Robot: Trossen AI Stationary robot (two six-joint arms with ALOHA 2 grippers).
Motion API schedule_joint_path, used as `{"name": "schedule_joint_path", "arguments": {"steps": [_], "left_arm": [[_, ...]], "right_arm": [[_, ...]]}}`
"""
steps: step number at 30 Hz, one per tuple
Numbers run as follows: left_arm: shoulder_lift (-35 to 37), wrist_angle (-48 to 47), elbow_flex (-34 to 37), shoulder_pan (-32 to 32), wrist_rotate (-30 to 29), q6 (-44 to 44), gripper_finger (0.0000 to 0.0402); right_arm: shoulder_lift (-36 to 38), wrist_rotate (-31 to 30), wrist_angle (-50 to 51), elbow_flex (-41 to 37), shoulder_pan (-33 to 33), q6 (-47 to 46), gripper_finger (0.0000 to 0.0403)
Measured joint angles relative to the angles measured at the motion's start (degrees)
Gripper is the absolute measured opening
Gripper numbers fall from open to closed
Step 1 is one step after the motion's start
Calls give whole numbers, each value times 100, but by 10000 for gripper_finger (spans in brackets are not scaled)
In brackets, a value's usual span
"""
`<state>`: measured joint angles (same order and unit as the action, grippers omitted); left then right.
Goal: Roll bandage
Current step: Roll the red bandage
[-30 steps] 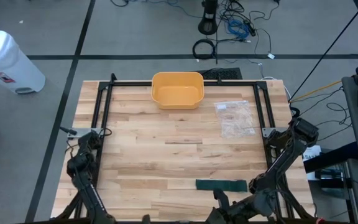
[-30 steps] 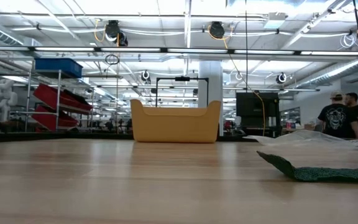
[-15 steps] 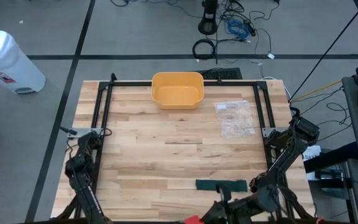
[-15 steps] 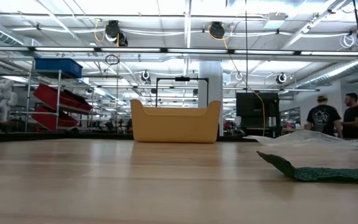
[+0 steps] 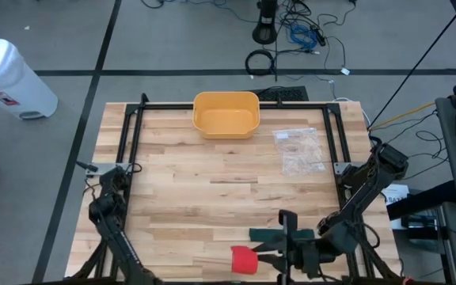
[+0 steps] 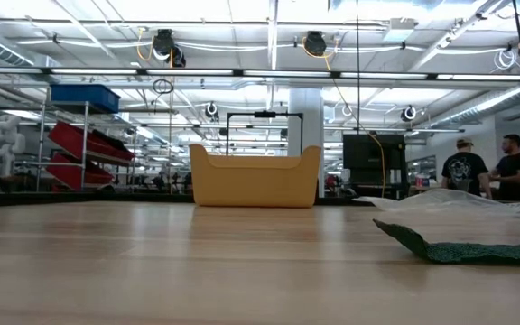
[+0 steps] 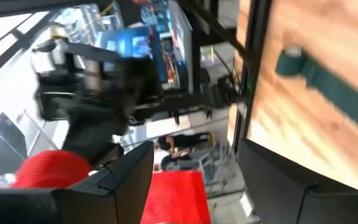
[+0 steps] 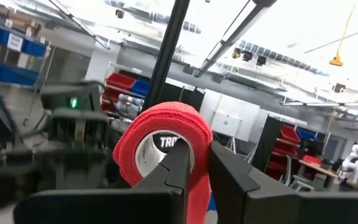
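1. The right end effector (image 5: 253, 259), clamped on a red bandage roll (image 5: 242, 259), has just come in over the tabletop's (image 5: 212, 198) near edge.
2. A green bandage strip (image 5: 282, 235) lies flat just beside it, so rolling looks about to start.
3. The left end effector (image 7: 194, 180) is turning, fingers apart.

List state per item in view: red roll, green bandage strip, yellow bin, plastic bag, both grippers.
Red bandage roll: clamped by its wall in the right gripper, off the table.
Dark green bandage strip: unrolled, flat on the wooden table.
Yellow plastic bin: upright, looks empty.
Clear plastic bag: lying flat.
Left gripper: open, holding nothing.
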<state>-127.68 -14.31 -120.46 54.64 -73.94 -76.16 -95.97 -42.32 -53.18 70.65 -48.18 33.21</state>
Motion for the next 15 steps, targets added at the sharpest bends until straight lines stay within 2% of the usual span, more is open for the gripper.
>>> {"name": "schedule_joint_path", "arguments": {"steps": [6, 15], "left_arm": [[-6, -985, 0, -241, -59, -85, 242], [263, -1241, 0, -492, 42, -514, 242]], "right_arm": [[319, -21, 498, 0, -32, -491, 41], [848, -10, 1511, 0, -74, -1560, 41]]}}
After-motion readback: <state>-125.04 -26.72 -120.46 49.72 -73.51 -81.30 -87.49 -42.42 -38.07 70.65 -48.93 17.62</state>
